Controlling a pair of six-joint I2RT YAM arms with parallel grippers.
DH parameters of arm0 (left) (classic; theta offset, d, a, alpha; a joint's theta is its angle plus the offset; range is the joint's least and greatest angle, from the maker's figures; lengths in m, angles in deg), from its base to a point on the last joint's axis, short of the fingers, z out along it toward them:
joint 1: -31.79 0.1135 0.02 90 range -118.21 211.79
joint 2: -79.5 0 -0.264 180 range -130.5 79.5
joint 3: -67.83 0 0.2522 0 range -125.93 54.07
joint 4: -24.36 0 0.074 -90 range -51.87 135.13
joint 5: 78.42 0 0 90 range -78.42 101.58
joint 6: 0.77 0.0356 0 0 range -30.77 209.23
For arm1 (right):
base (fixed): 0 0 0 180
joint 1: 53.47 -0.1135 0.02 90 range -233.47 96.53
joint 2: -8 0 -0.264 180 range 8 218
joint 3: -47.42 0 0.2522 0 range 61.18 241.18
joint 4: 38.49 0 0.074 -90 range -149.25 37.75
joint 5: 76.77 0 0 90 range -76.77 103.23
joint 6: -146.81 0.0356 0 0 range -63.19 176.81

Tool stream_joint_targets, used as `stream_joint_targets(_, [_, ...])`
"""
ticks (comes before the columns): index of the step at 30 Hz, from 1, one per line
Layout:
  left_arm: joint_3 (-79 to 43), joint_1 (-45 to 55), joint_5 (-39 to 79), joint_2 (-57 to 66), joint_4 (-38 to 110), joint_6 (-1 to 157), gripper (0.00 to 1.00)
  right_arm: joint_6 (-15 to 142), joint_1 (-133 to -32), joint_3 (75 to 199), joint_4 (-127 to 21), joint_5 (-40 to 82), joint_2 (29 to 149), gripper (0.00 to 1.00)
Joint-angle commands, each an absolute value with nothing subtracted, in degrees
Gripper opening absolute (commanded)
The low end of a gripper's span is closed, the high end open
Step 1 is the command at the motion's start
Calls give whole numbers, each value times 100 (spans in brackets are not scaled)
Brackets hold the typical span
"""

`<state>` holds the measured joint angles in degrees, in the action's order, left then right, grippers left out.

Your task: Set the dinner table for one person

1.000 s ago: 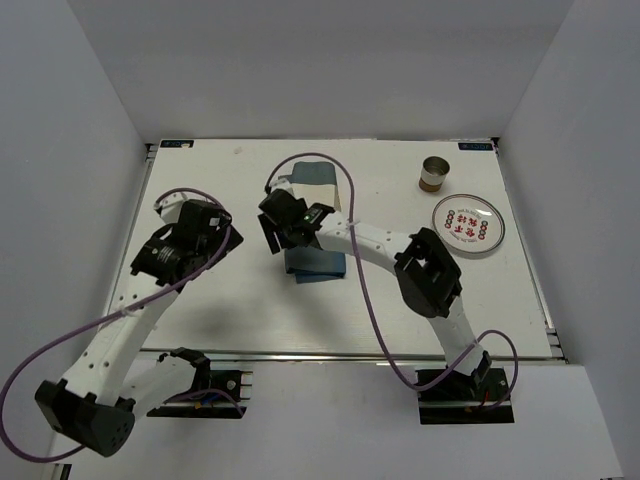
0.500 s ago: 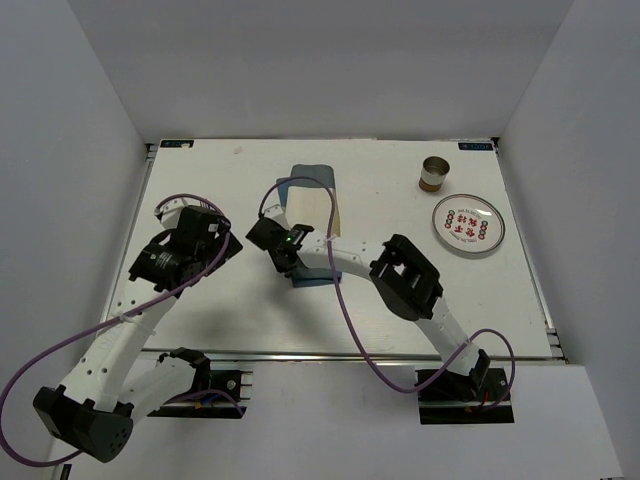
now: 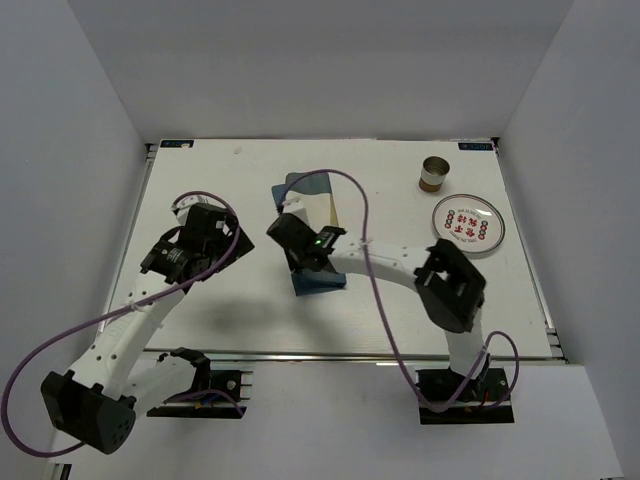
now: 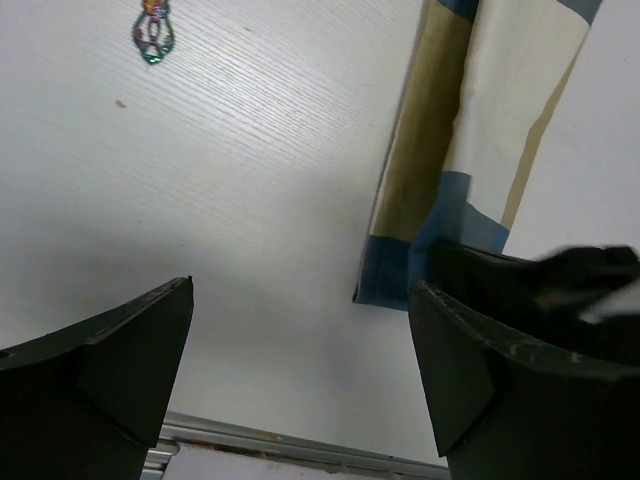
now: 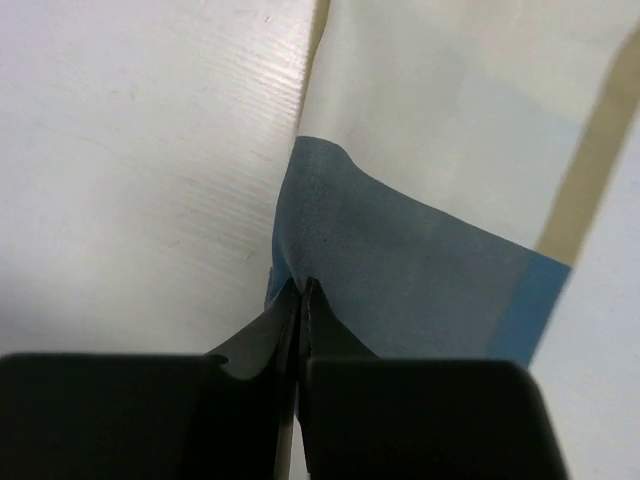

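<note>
White boards wall in the dinner table (image 3: 400,300) on three sides, and both arm bases sit at its near rail.

Nearest to us, the left gripper (image 4: 300,375) hovers over bare wood just left of the cloth. Its fingers are spread wide and hold nothing.

Beyond it, near the middle of the table, the right gripper (image 5: 303,292) has its fingers pressed together on a blue corner of the placemat (image 3: 320,203). The cloth rises into a small ridge at the pinch. The placemat lies narrow and doubled over, running from the pinched end toward the far edge.

We judge that the step in hand is spreading this cloth flat. To do it well, we would draw the pinched corner low and slow, so that the fold rolls open rather than dragging the whole mat. The idle left fingers could come down on the near edge to pin it. We would also keep the stripes parallel to the rail.

Farther off on the right, the plate (image 3: 497,228) and the cup (image 3: 434,173) stand well apart from the cloth, so the mat should finish with room for both.
</note>
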<state>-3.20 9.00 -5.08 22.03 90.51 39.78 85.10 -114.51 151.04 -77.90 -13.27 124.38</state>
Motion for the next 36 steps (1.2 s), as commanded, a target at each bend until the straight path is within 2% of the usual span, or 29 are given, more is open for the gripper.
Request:
stream_joint_targets(1, [-148,920,-55,2150,8297,4107,98,8844,-11167,14366,-6843,-1252,11366,0])
stream_joint_targets(6, [81,806,507,1764,7436,4107,98,9213,-10630,13388,-6614,-1349,10592,0])
stream_joint_targets(9, [81,806,823,1361,7101,4081,98,9406,-9982,12511,-6535,-1480,10189,0])
stream_joint_targets(18, [90,806,991,743,6766,4045,98,9285,-8952,11120,-6175,-1315,8984,0])
stream_joint_targets(25, [-59,753,1070,479,6730,4045,98,9117,-8801,10978,-5446,316,8648,0])
stream_joint_targets(36, [-139,753,218,1287,7311,3571,98,9890,-9468,12691,-4083,3904,10195,0])
